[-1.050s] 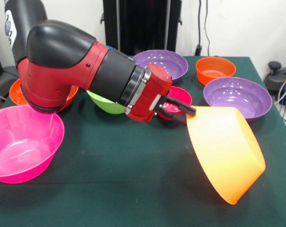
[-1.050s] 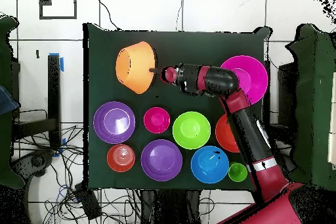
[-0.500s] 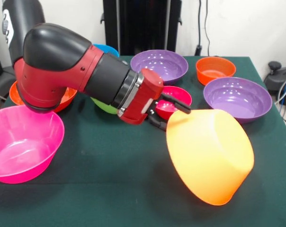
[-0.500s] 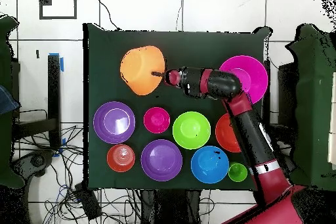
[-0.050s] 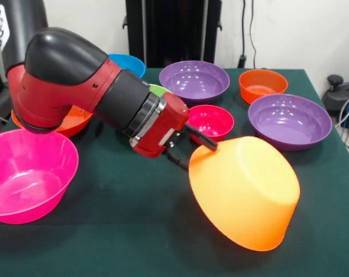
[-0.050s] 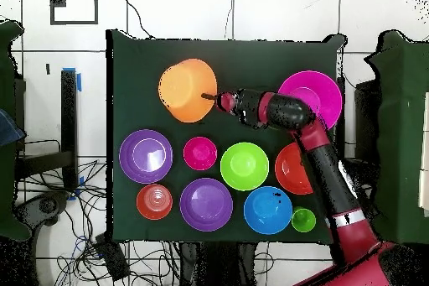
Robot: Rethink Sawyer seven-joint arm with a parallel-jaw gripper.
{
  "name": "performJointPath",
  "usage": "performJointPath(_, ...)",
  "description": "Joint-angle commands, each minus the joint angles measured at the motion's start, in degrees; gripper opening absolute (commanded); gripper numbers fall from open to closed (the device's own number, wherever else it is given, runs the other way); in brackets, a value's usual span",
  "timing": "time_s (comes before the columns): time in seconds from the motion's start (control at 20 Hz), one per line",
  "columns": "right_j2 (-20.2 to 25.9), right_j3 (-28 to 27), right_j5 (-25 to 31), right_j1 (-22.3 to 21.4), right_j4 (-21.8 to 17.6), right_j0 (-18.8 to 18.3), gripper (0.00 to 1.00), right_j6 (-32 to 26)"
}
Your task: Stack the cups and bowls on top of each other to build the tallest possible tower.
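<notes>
The gripper [image 5: 189,151] is clamped on the rim of the large orange bowl [image 5: 244,193]; the bowl hangs tilted, nearly upturned, low over the green table [image 5: 122,225], extending away from the wrist; the other bowls sit apart, unstacked.

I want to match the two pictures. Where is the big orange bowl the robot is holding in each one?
Front view: the big orange bowl is low and right of middle, tipped over, its rim in the gripper.
Overhead view: it is near the top of the table, left of middle.
Shared landmark: the big pink bowl, on the arm's other side from the orange one.
</notes>
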Motion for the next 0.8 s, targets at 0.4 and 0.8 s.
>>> performJointPath(0.4,-23.25,11.46,-26.08,-28.77,-15.61,8.92,1.0,24.91)
performJointPath(0.8,-49.45,18.04,-38.13,-44.92,-10.42,31.42,1.0,48.25)
